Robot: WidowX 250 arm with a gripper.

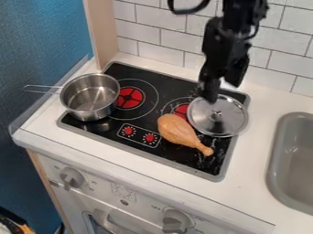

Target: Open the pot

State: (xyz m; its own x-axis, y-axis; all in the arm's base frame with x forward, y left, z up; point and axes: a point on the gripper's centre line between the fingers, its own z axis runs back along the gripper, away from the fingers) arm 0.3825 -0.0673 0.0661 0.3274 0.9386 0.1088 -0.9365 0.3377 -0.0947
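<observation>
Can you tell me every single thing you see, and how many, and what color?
pot: one, silver, stove's left side, uncovered
lid: one, silver, stove's right side
drumstick: one, orange-tan, beside the lid
stove top: one, black, set in the counter
burners: two, red middles, on the stove top
small dials: two, red, stove's front
counter: one, white, around the stove
sink: one, gray, right
big knobs: two, gray, below the counter
tiles: many, white, back wall
panel: one, blue, left
arm: one, black, top
gripper: one, black, at the lid

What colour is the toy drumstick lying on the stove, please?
The drumstick is a light orange-brown, as the camera view shows.
</observation>
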